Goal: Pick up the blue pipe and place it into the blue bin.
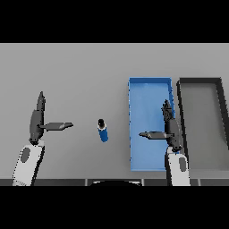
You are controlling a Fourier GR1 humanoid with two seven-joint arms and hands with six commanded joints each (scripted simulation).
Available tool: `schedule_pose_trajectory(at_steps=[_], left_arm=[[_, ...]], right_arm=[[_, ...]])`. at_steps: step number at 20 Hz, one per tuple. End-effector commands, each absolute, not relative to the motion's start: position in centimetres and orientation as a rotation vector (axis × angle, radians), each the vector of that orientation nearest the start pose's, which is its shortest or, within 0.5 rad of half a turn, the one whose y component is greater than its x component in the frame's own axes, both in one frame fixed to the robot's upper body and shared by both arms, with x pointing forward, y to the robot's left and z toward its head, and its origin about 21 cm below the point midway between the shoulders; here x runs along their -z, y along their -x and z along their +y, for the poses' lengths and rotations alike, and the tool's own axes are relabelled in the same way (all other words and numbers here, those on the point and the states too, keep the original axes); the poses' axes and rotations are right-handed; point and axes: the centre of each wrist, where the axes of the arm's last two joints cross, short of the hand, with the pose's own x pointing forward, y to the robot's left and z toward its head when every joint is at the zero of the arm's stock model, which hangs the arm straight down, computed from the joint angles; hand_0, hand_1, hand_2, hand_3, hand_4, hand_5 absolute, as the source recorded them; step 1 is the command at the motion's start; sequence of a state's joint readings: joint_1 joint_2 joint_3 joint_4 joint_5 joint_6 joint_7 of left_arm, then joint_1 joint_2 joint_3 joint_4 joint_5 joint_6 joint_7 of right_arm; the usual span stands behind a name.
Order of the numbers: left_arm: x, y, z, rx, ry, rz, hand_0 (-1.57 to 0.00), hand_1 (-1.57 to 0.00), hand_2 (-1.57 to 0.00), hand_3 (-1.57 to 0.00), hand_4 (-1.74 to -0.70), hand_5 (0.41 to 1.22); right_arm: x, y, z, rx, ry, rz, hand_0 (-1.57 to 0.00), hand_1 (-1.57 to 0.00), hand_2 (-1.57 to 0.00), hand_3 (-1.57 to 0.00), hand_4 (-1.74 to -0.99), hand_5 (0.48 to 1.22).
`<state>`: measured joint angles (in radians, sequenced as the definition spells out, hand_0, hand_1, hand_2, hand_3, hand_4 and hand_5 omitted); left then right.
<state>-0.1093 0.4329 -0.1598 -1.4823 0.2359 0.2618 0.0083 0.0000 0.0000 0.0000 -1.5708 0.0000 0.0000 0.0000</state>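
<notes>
Blue pipe (pixel 103 130) sits left of the blue bin (pixel 145 94); your right hand (pixel 169 127) hovers over that bin, left hand (pixel 38 120) further left, both spread, holding nothing.

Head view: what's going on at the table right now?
Nothing is being handled yet. The blue pipe sits on the grey table, between the two hands and left of the blue bin. The left hand hovers open to the pipe's left. The right hand is open above the bin. A dark bin stands further right.
</notes>
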Motion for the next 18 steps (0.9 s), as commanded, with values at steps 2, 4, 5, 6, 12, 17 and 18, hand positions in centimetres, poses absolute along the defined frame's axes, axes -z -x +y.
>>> schedule_pose_trajectory(at_steps=[2,4,5,6,12,17,18], left_arm=[[-2.7,-27.2,29.1,0.087,-0.25,-1.558,0.0,0.0,0.0,0.0,-1.07,0.591],[-2.7,-27.1,29.1,0.087,-0.25,-1.559,0.0,0.0,0.0,0.0,-1.07,0.591],[-2.7,-27.1,29.1,0.088,-0.25,-1.56,0.0,0.0,0.0,0.0,-1.07,0.591],[-2.8,-27.1,29.5,0.086,-0.257,-1.559,0.0,0.0,0.0,0.0,-1.07,0.591],[-4.6,-26.5,32.3,0.521,-0.046,-1.547,0.0,0.0,0.0,0.0,-1.08,0.591],[-4.9,-25.5,31.8,0.592,0.053,-1.546,0.0,0.0,0.0,0.0,-1.09,0.596],[-4.8,-25.4,31.6,0.622,0.085,-1.53,0.0,0.0,0.0,0.0,-1.1,0.583]], right_arm=[[0.3,-24.8,-22.8,0.001,0.0,-1.572,0.0,0.0,0.0,0.0,-1.225,0.617],[0.3,-24.7,-22.8,0.0,0.0,-1.572,0.0,0.0,0.0,0.0,-1.225,0.617],[0.3,-24.7,-22.8,0.0,0.0,-1.573,0.0,0.0,0.0,0.0,-1.225,0.617],[0.2,-24.5,-23.0,0.001,0.0,-1.575,0.0,0.0,0.0,0.0,-1.225,0.617],[-0.8,-22.3,-23.6,-0.308,0.091,-1.643,0.0,0.0,0.0,0.0,-1.215,0.618],[-0.9,-22.2,-23.6,-0.317,0.117,-1.625,0.0,0.0,0.0,0.0,-1.186,0.598],[-1.0,-22.2,-23.6,-0.333,0.116,-1.645,0.0,0.0,0.0,0.0,-1.187,0.6]])
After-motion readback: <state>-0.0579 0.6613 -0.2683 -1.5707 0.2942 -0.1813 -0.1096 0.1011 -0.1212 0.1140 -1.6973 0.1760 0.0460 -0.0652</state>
